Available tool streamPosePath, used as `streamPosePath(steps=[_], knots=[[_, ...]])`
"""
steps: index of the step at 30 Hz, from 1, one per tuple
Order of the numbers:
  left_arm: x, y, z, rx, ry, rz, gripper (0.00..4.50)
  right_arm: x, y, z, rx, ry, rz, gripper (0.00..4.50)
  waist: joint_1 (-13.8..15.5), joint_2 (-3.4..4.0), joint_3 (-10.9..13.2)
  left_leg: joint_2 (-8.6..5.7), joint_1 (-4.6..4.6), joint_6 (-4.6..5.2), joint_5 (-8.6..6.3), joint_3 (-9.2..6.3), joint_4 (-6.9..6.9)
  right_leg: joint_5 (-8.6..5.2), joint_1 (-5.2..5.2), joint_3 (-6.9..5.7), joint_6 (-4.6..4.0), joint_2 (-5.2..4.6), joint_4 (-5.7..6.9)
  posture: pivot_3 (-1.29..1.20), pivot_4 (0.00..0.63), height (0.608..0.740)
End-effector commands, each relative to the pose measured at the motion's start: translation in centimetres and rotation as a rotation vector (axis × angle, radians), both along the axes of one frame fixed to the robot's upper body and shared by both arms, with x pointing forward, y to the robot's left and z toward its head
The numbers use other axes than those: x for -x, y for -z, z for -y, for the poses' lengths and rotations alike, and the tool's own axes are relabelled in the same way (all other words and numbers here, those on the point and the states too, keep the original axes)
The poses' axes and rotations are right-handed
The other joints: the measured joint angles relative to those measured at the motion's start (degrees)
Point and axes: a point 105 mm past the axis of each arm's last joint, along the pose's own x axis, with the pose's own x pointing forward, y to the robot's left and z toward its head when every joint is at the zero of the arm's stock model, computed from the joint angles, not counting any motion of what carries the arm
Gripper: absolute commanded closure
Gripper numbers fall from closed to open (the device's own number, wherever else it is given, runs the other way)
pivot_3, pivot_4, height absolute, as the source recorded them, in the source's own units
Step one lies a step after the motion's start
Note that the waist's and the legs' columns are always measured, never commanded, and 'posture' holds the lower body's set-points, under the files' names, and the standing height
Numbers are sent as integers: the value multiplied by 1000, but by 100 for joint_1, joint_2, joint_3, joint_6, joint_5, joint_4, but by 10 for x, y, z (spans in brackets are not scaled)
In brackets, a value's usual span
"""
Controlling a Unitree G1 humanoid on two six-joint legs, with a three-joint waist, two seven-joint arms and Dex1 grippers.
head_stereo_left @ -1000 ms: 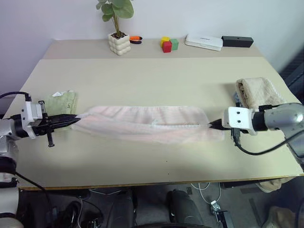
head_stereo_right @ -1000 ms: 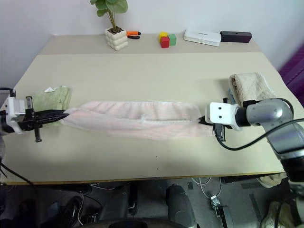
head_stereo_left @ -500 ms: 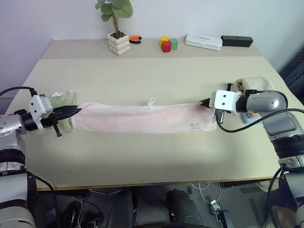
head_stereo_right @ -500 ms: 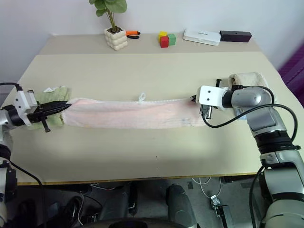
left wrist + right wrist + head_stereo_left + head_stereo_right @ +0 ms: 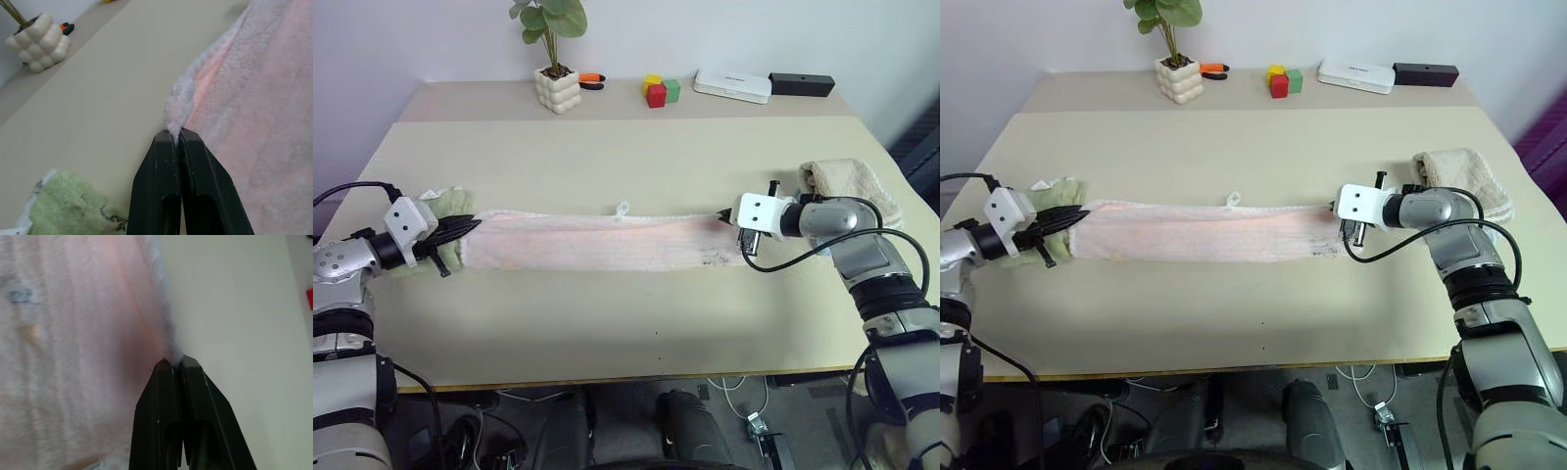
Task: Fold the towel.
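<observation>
We have the towel (image 5: 607, 242) stretched out as a long pink strip across the middle of the tabletop (image 5: 626, 157), lying flat and running left to right in the head views. Its small dark mark sits near the right end, on the near edge.

Left claw (image 5: 472, 223) is at the towel's left end, pinched tight on the far corner; in the left wrist view the two black fingers (image 5: 161, 186) are pressed together with a tuft of pink pile caught at the tips. Right claw (image 5: 722, 213) is at the right end, same story: fingers (image 5: 159, 421) clamped together on the far corner's edge.

Both arms come in low from the sides of the frame, claws pointing inward at each other along the strip.

Green folded towel (image 5: 438, 208) lies just beside the left claw, partly under the arm, at the left edge of the tabletop. Beige folded towel (image 5: 850, 181) sits at the right edge, behind the right arm.

Along the far side of the tabletop, top of the frame: potted plant (image 5: 555, 59), coloured blocks (image 5: 660, 91), white box (image 5: 733, 85), black box (image 5: 802, 84).
</observation>
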Motion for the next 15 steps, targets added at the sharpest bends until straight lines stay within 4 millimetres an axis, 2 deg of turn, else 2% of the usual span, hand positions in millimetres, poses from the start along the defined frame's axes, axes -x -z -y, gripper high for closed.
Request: streamPosePath(steps=[1, 5, 8, 9, 11, 13, 15], knots=[[-9, -12, -2, 24, -46, 36, 4500, -8, -10, -2, -2, 11, 54, 4491, 0, 0, 0, 0, 0, 0, 0, 0, 0, 0, 0, 0, 0, 0, 0, 0, 150, 735], [-12, -5, 1, 50, -53, -17, 4500, -10, -7, -3, -3, 19, 60, 4491, -3, 1, 1, 0, 0, 0, 0, 0, 0, 0, 0, 0, 0, 0, 0, 0, 150, 735], [-15, 2, 2, 135, -71, -99, 4500, -8, -1, -4, -10, 19, 27, 4491, -4, 2, 1, 0, 0, 0, 0, 1, 0, 0, 0, 0, 0, 0, 1, 0, 150, 735], [-13, 4, 5, 150, -43, -130, 3873, -7, 1, -3, -28, 26, 4, 4500, -6, 1, 1, 0, 0, 0, 0, 1, 0, 0, 0, 0, 0, 0, 1, 0, 150, 735], [-12, 5, 7, 139, -39, -130, 3073, -8, -1, -3, -41, 37, 7, 3930, -8, 1, 1, 0, 0, -1, 0, 0, 0, 0, 0, 0, 0, 0, 1, 0, 150, 735], [-12, 5, 8, 139, -35, -122, 2079, -7, -2, -3, -45, 36, 10, 3192, -6, 1, 1, 0, 0, -1, 0, 0, 0, 0, 0, 0, 0, 0, 1, 0, 150, 735], [-14, 0, 7, 142, -50, -92, 982, -9, -5, 0, -29, 48, 43, 2124, -3, 1, 1, 0, 0, -1, 0, 0, 0, 0, 0, 1, 0, 0, 1, 0, 150, 735]])
